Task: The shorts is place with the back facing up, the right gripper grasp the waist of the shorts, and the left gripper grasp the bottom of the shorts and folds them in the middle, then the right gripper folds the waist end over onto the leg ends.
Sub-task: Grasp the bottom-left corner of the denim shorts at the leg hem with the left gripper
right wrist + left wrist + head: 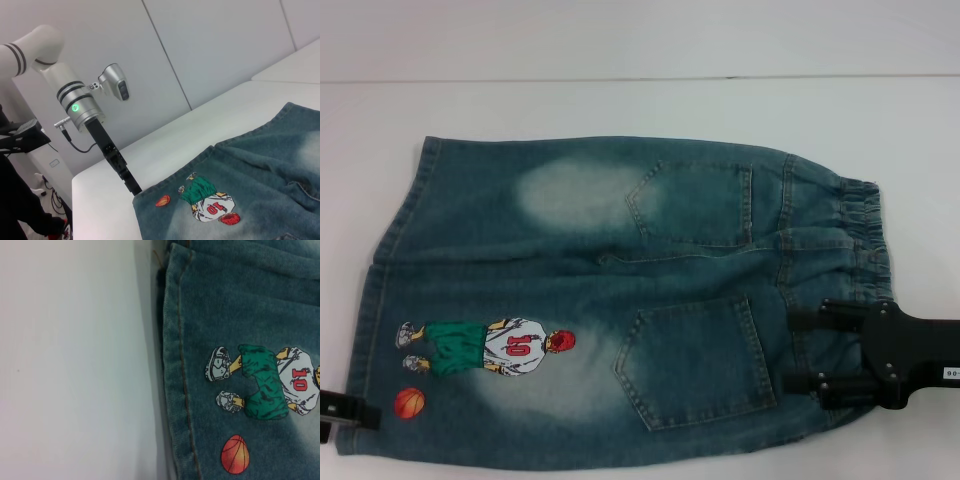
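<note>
Blue denim shorts [620, 250] lie flat on the white table [620, 100], back pockets up, with the elastic waist [865, 235] at the right and the leg ends [380, 290] at the left. A basketball-player print [490, 347] marks the near leg. My right gripper [792, 350] hovers open over the near part of the waist, its two black fingers [805, 320] spread apart. My left gripper [345, 410] sits at the near corner of the leg hem. The right wrist view shows the left gripper [131, 184] touching that corner of the shorts [260, 175]. The left wrist view shows the hem [175, 365] and the print [270, 382].
Bare white table surface [70, 365] lies left of the hem and beyond the shorts. A pale wall [200, 50] stands behind the table. The left arm [75, 100] slants down from outside the table edge [100, 170].
</note>
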### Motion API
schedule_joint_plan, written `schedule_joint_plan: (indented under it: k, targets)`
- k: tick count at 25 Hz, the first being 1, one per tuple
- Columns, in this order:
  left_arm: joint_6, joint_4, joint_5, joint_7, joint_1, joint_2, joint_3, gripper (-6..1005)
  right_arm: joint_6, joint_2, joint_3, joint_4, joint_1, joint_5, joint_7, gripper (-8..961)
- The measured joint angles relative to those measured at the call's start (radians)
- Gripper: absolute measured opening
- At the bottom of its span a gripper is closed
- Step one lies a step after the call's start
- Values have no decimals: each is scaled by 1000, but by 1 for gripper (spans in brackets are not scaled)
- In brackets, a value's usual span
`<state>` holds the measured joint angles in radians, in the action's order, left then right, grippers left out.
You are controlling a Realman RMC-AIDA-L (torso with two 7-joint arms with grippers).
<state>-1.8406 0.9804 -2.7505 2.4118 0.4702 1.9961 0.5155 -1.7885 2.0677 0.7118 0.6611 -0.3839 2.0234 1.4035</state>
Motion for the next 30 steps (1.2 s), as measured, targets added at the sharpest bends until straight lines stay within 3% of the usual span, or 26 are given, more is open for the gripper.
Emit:
schedule_joint_plan:
  k: [30]
  targets:
    - [-11,0,9,-3,17,22,12,877,0,-2,1,0,-2,0,0,912]
